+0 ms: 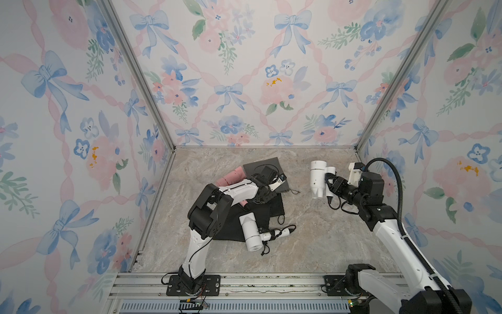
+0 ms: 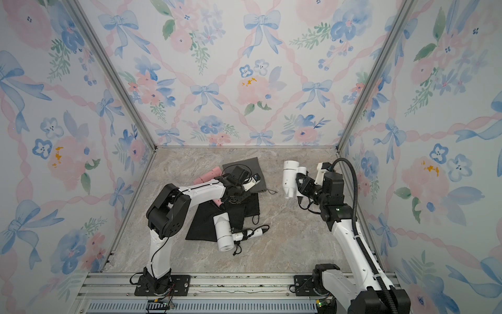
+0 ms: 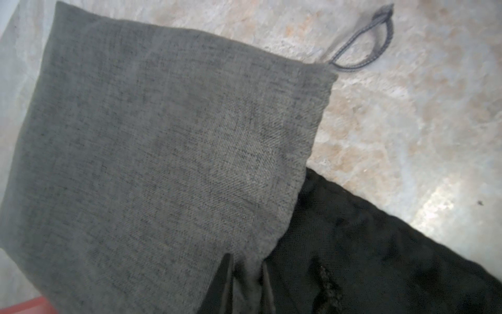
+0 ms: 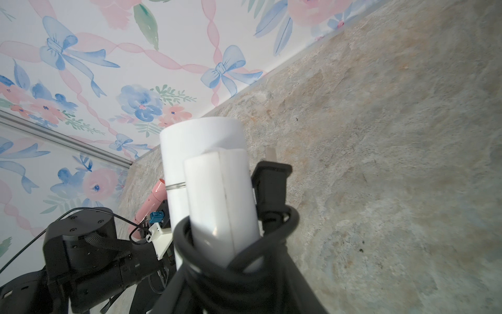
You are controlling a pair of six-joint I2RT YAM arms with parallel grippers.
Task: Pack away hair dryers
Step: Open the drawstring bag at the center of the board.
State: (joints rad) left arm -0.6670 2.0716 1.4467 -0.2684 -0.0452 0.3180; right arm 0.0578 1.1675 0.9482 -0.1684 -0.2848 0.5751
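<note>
White hair dryer (image 1: 317, 176): off the tabletop (image 1: 312, 239) at right, right fingers (image 1: 332, 187) clamped on its handle. Left fingers (image 3: 227, 282) pinched on grey pouch (image 3: 163, 149) edge; lift gently, open the mouth wide, feed barrel first.

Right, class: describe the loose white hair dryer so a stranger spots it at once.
On the marbled table, find the black pouch. The white dryer lies across its edge; the other white dryer is in the right hand, and the pink dryer lies farther back.
</note>
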